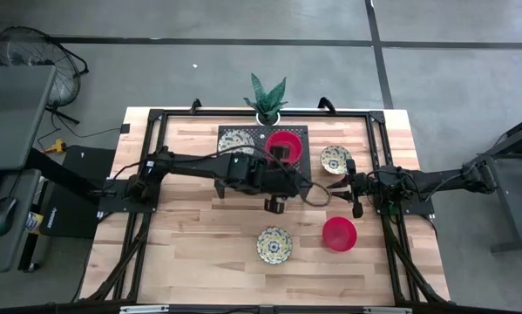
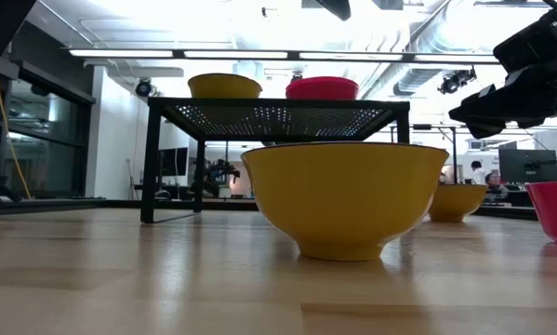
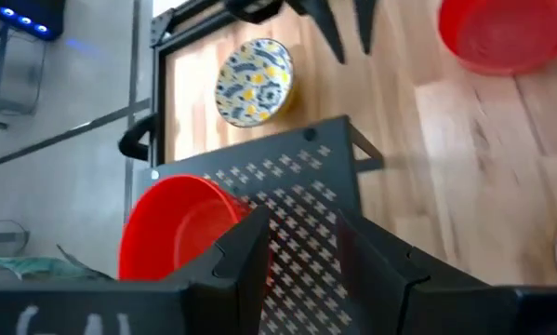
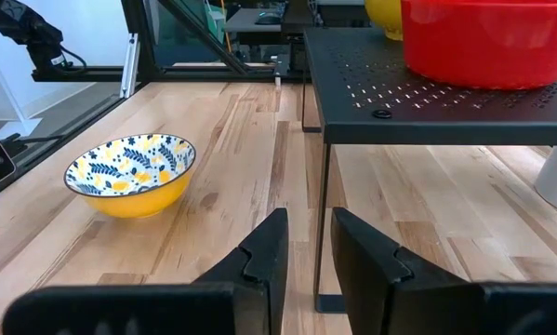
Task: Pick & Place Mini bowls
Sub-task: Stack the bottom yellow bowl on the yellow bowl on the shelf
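Red bowl on rack (image 1: 284,145): plain glossy red, seated on the black perforated rack (image 1: 243,133) near the table's far edge; its rim is seen just ahead of the left gripper's fingers in the left wrist view (image 3: 180,233).
Patterned bowl on rack (image 1: 235,141): cream-yellow with floral print inside, beside the red one on the rack; partly covered by the left arm from above.
Patterned bowl, right (image 1: 335,159): on bare wood beside the rack, near the right gripper; blue and yellow leaf pattern shown plainly in the left wrist view (image 4: 131,173).
Patterned bowl, front (image 1: 274,245): on the wood toward the near edge; from table height only its plain yellow outside is shown (image 2: 345,199).
Red bowl, front (image 1: 339,234): on the wood, just right of the front patterned bowl, apart from it.
Left gripper (image 1: 274,202): reached across the table's middle, above the rack's front part; fingers parted slightly, nothing between them (image 3: 301,256).
Right gripper (image 1: 355,187): held over the table's right part, near the right patterned bowl; fingers parted slightly, nothing held (image 4: 306,253).
Plant (image 1: 267,98): green leaves in a white pot at the far edge, behind the rack.
Surface: light wooden table (image 1: 199,235), black frame rails along its sides.
Room: grey floor with dark lines from above; from table height, ceiling light strips and distant desks.
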